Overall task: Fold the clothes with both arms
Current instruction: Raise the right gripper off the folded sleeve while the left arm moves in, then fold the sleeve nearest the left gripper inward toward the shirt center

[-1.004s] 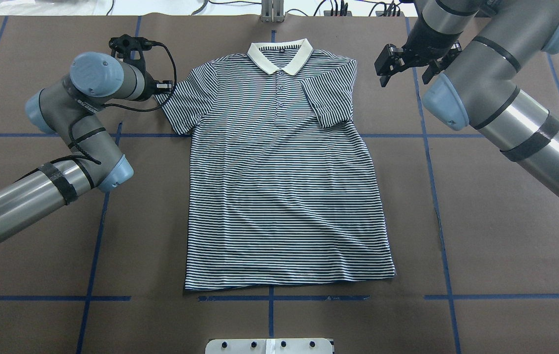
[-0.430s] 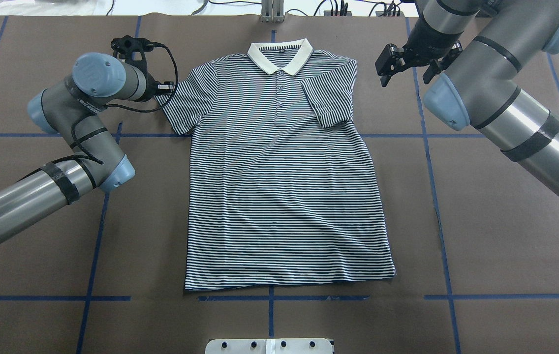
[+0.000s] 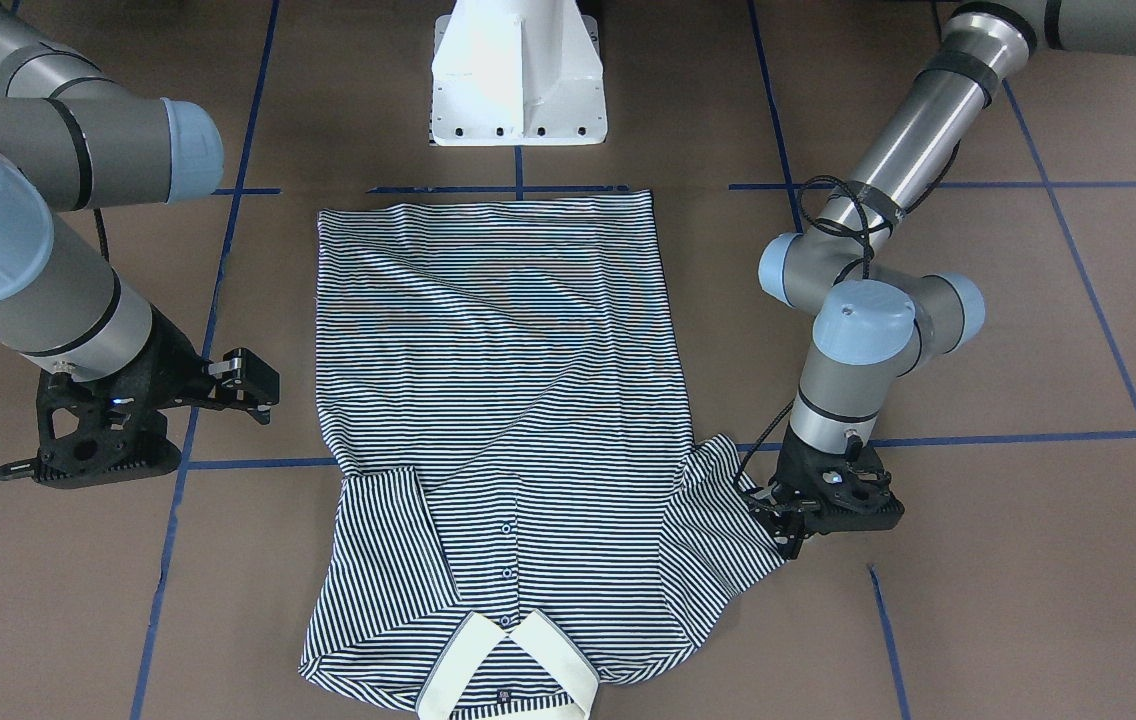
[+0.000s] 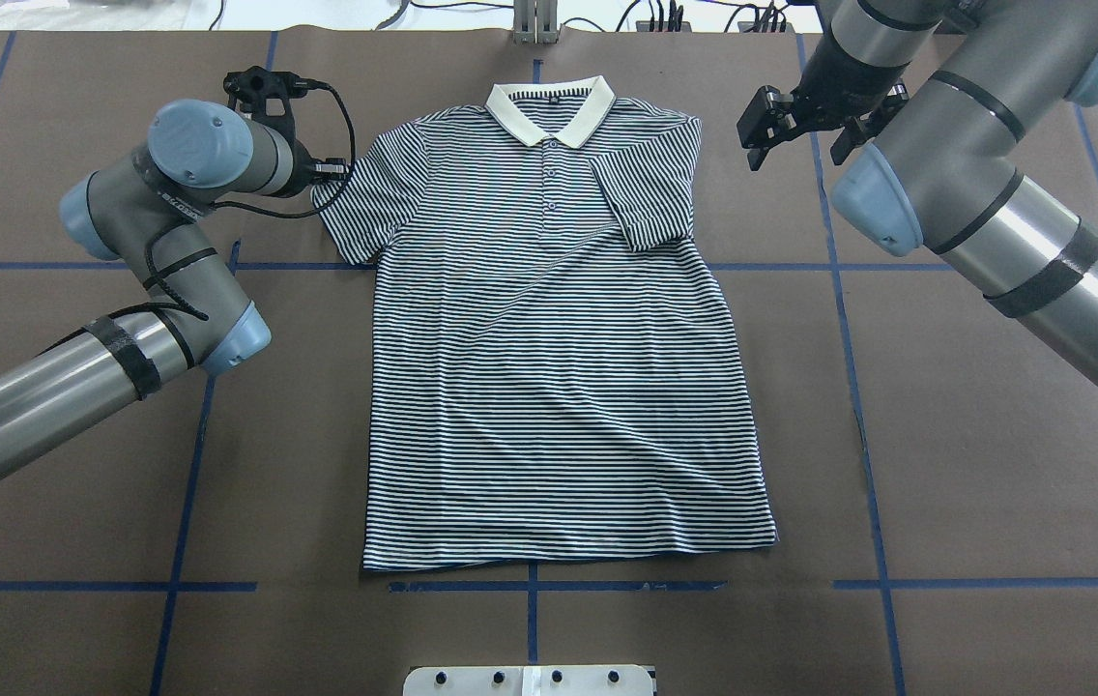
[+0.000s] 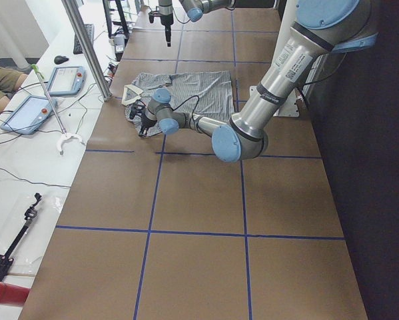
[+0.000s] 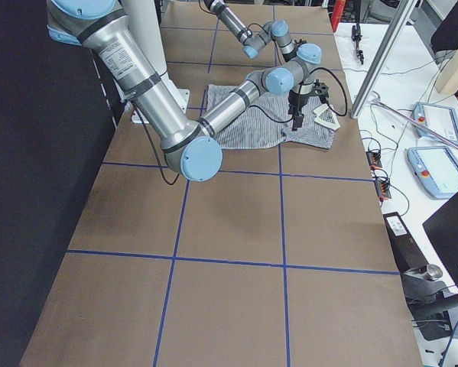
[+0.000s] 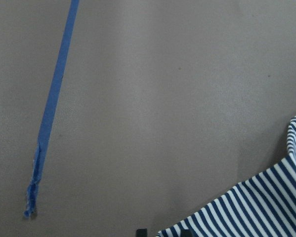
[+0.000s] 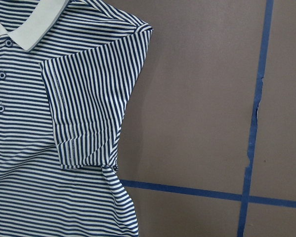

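Brown table [image 3: 1028,560]; left claw [image 3: 786,535] at shirt [image 3: 498,380] sleeve.

Jaws of left gripper [image 3: 786,535] visible beneath wrist [image 3: 831,410]; polo shirt [image 3: 498,380] collar [image 3: 550,668] cropped at front-facing view's bottom.

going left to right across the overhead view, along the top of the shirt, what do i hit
left arm, jaws at the sleeve edge → spread-out sleeve → cream collar → folded-in sleeve → bare brown table → right arm, jaws leading
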Controlling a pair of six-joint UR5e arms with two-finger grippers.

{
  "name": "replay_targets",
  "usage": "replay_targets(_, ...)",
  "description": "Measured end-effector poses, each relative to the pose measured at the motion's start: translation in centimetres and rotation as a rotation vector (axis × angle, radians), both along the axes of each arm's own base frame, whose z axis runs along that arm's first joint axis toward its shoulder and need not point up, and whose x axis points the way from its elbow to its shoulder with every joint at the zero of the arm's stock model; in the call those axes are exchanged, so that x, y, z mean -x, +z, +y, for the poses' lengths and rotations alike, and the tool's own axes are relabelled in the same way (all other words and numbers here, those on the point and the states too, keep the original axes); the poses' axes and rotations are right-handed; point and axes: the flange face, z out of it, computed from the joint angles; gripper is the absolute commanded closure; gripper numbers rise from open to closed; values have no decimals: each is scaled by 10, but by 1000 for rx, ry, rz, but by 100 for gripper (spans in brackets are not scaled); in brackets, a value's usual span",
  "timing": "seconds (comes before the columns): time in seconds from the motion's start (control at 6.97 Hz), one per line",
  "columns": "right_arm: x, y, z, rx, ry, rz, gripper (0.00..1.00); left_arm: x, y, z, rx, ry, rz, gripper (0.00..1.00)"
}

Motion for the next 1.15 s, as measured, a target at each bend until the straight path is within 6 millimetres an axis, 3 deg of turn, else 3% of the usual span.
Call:
replay_targets(0.29,-1,1,0,2,0,1,0,-7,-30,-5,27,16,-2,100)
replay_targets(0.72,-1,3,0,3,1,1,0,-26,-116,-8,102,-11,71,100)
replay_targets(1.15,-4,8,0,3,-1,5,0,-103,-175,14,195,-21,156,100)
